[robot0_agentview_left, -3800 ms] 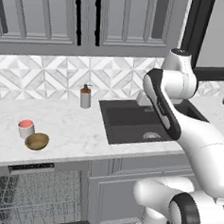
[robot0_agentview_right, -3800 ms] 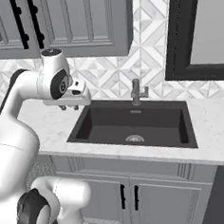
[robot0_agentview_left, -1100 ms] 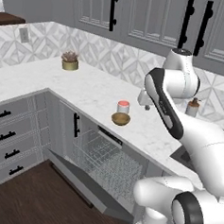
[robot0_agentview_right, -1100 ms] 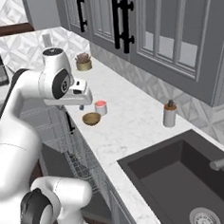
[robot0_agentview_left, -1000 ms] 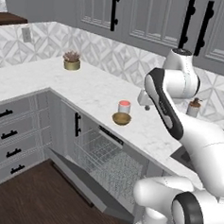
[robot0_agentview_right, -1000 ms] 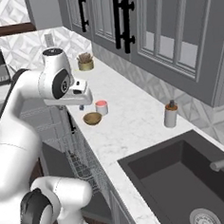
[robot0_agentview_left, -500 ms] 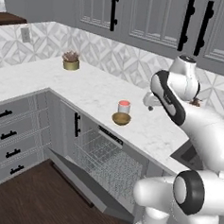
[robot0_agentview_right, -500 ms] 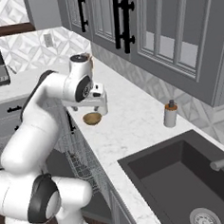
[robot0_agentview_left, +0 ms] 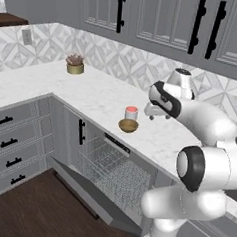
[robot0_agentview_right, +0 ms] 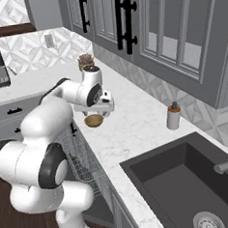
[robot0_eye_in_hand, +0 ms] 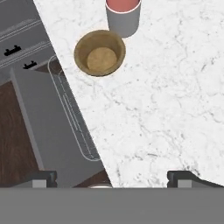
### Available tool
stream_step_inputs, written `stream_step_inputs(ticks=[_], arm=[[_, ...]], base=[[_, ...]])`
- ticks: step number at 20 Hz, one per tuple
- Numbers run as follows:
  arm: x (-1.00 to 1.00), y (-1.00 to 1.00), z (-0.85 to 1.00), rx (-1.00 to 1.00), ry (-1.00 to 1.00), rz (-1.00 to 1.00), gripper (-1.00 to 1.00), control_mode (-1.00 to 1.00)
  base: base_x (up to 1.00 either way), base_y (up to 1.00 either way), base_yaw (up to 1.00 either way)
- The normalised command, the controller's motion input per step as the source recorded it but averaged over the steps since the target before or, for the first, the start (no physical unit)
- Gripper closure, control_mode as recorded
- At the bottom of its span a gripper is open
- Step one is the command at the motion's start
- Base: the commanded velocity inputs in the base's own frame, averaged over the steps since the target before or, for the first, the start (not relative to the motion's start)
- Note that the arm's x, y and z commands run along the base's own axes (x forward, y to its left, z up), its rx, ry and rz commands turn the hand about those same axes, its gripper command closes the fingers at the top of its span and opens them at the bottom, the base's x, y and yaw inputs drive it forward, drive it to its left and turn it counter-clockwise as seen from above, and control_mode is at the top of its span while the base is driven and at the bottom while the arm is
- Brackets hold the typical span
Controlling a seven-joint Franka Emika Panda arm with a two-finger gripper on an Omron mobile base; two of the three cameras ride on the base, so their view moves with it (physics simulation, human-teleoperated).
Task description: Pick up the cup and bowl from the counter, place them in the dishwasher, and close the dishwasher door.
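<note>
The cup (robot0_eye_in_hand: 123, 15) sits on the counter (robot0_eye_in_hand: 175, 109), right at the far top of what the hand sees, and nothing is touching it. It is white with a pink top. The bowl (robot0_eye_in_hand: 99, 53) is just beside the cup, a bit closer to the hand and nearer the counter's edge. The two look like they touch or almost touch, but I cannot tell which. The bowl is brown and has nothing in it. Both are well ahead of the gripper (robot0_eye_in_hand: 113, 177), not between its fingers. The gripper hangs over the white counter close to the edge, and its two dark tips stand far apart with nothing between them, so the hand is wide and holds nothing. From the side, the gripper (robot0_agentview_left: 153, 112) is just beside the cup (robot0_agentview_left: 131, 113) and the bowl (robot0_agentview_left: 128, 125), a little above the counter top. Below the counter edge, under the hand, the dishwasher (robot0_agentview_left: 112, 170) is ready, with its wire rack showing. The dishwasher door (robot0_agentview_left: 92, 194) is only partly open, slanting outward and up. So I think the job has only just begun. The cup must be picked up and put in the rack, then the bowl too, and last the door must be shut. None of those things is done yet.
</note>
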Motion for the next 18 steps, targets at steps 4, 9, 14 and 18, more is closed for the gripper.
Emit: stream_step_inputs(ticks=[4,9,14,18], arm=[[0.55,0.21,-0.61,0.02,0.00,-0.18,-1.00,-1.00],[0.48,0.33,-0.47,0.04,0.00,-0.26,-1.00,-1.00],[0.35,0.09,-0.43,0.11,0.00,-0.27,-1.00,-1.00],[0.26,0.05,-0.32,0.12,0.00,-0.25,-1.00,-1.00]], base=[[0.00,0.00,0.00],[0.00,0.00,0.00],[0.00,0.00,0.00],[0.00,0.00,0.00]])
